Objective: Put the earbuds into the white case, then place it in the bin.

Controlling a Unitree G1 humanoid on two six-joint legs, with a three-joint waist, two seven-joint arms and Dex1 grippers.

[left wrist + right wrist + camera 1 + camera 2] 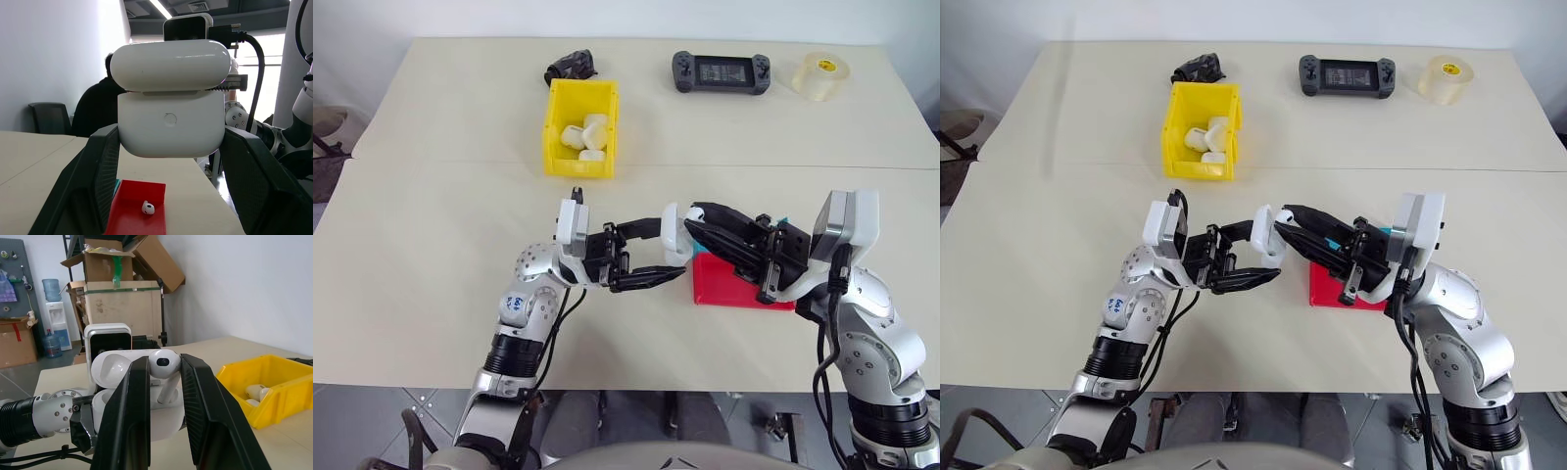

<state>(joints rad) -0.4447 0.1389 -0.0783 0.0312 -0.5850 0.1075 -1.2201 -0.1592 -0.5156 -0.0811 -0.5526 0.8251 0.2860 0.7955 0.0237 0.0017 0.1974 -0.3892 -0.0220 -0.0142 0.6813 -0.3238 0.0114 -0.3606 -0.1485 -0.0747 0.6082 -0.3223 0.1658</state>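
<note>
1. Earbuds: one glossy white earbud [164, 366], bulbous head and short stem, is pinched between the black fingers of the right end effector [697, 217], stem pointing down at the open case; a second earbud [147, 208] lies in the shallow red tray [128, 215].
2. White case [169, 122]: smooth, rounded, pebble-shaped, lid hinged up; clamped at its sides by the closed left end effector [671, 255], above the pale worktop [440, 245] just beside the tray.
3. Arms: both forearms angle inward, end effectors meeting tip to tip, tilted slightly upward.
4. Bin [555, 127]: bright yellow, tall-walled, rectangular, holding several white cases, well apart beyond both end effectors.
</note>
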